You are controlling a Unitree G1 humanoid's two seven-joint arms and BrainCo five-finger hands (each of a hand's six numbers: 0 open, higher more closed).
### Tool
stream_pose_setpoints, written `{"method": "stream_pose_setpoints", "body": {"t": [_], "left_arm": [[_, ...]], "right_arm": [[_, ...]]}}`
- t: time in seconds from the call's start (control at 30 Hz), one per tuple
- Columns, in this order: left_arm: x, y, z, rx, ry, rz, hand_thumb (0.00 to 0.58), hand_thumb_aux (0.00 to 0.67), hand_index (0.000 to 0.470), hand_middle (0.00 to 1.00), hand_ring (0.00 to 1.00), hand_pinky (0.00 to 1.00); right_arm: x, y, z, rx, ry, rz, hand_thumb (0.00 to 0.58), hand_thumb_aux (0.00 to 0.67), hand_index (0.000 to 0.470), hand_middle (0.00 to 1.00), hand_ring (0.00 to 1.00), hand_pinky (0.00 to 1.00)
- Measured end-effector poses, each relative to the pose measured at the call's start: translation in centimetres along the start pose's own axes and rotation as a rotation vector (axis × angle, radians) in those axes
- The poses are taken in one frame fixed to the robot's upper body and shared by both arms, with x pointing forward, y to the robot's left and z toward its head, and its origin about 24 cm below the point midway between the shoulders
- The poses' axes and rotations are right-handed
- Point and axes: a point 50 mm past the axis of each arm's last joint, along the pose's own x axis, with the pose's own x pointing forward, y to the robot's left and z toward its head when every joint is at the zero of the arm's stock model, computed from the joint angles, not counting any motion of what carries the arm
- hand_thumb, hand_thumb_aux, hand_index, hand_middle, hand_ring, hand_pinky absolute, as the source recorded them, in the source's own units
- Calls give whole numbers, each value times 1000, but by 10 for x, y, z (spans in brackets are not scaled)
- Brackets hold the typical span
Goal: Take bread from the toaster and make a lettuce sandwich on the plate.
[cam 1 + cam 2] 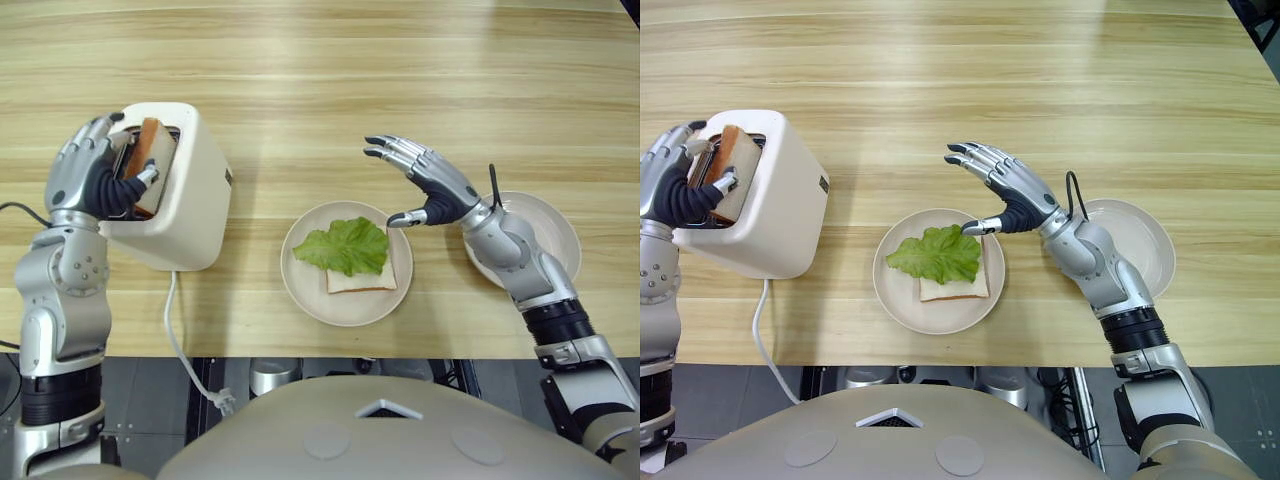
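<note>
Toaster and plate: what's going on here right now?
The left hand is open around a bread slice that stands partly out of the slot of the white toaster. On the plate, a lettuce leaf lies on a bottom slice, with no top slice on it yet. The right hand is open and holds nothing, hovering just right of the plate, with a second dish to its right.

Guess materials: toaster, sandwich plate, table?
The toaster looks like matte cream plastic, maybe painted metal: smooth, rounded corners. The plate: likely glazed ceramic or melamine, off-white, faint sheen. The table: wood-grain, possibly laminate, long straight streaks.
</note>
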Motion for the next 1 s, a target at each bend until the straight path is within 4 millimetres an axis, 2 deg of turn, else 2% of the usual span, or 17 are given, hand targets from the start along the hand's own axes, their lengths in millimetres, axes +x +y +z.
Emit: {"method": "stream_pose_setpoints", "body": {"t": [0.03,0.17,0.33,0.37,0.43,0.5,0.6,0.77,0.9,1.0], "left_arm": [[3,7,3,-1,-24,29,580,670,460,1000,1000,1000],[10,37,22,-36,-138,156,580,670,460,1000,1000,1000],[9,87,68,-150,-421,348,580,670,460,1000,1000,1000],[9,92,76,-191,-477,346,580,670,460,1000,1000,1000],[11,90,94,-269,-589,279,580,670,460,1000,1000,1000],[16,72,114,-407,-693,135,580,670,460,1000,1000,1000],[24,32,136,-547,-777,-140,580,670,460,1000,1000,1000],[43,-20,142,-652,-752,-486,580,670,460,1000,1000,1000],[48,-62,146,-683,-723,-762,580,670,460,1000,1000,1000],[52,-84,151,-661,-719,-914,580,670,460,1000,1000,1000]], "right_arm": [[0,0,-1,0,3,-9,0,0,0,0,0,0],[0,-5,-4,-6,9,-58,0,0,0,0,0,0],[3,-27,-1,-7,-55,-203,0,0,0,0,0,0],[1,-33,-1,-2,-68,-241,0,0,0,0,0,0],[-1,-42,2,7,-111,-298,0,0,0,0,0,0],[-5,-50,6,20,-168,-350,0,0,0,0,0,0],[-10,-59,18,30,-274,-410,0,0,0,0,0,0],[-20,-61,26,38,-344,-392,0,0,0,0,0,0],[-24,-61,30,36,-373,-332,0,0,0,0,0,0],[-25,-51,33,51,-395,-220,0,0,0,0,0,0]]}}
